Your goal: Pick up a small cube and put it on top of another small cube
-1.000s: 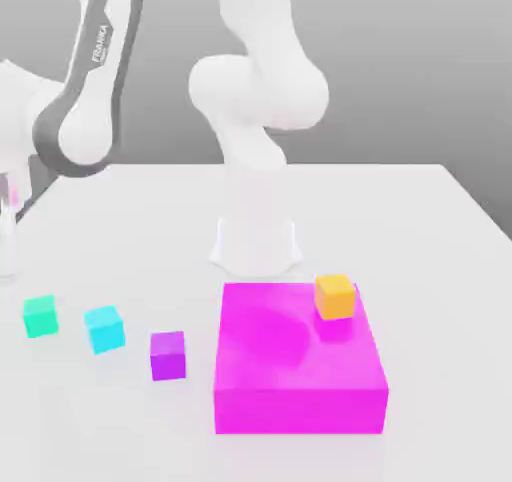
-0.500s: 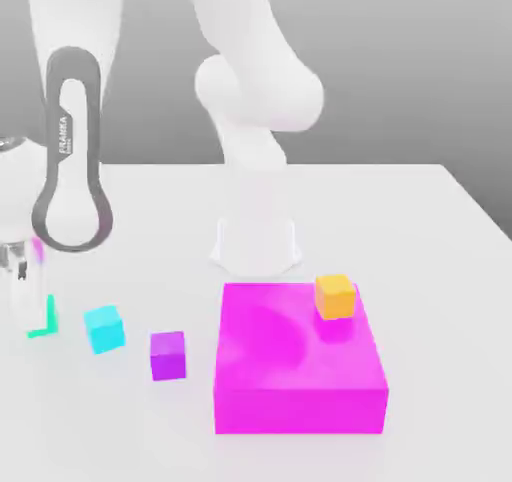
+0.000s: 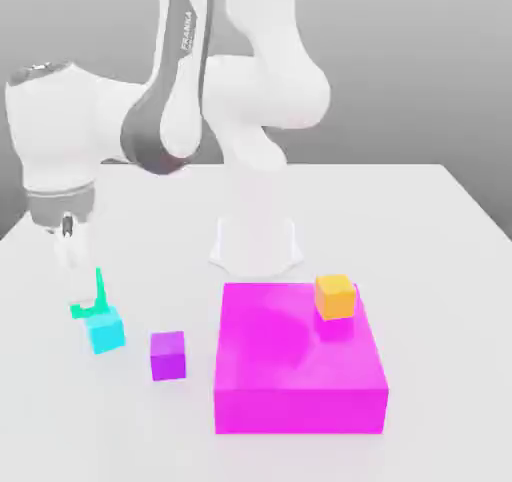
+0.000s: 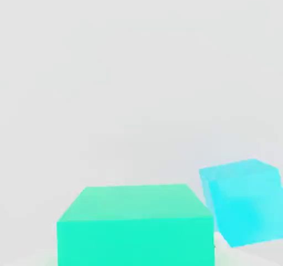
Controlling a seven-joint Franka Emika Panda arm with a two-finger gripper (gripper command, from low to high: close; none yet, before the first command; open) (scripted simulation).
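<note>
Exterior view, read from its left: the gripper (image 3: pixel 85 285) hangs from the white wrist with its jaws closed on the sea-green cube (image 3: pixel 88 305), where a second ago they were down around it at the tabletop (image 3: pixel 430 220). That cube sat on the tabletop at the far left of the row; it is now displaced toward the cyan-blue cube (image 3: pixel 105 330), showing just above and beside it, and appears clear of the surface, though the lift is slight. The hand view agrees: the sea-green cube (image 4: pixel 135 226) sits close under the camera with the cyan-blue cube (image 4: pixel 243 201) just beside it.

Next in line, the purple cube (image 3: pixel 168 355) has not shifted. Further right, the magenta block (image 3: pixel 300 380) keeps its place, and the orange cube (image 3: pixel 335 296) rests on its top face near the far right corner, unchanged.

Assessment: the grasp is made and the carry has begun. Remaining work is to raise the load above the height of the block and the orange cube, cross past the purple cube, and set it squarely on top. The neighbouring cyan-blue cube is a collision risk during the first part of the lift.
</note>
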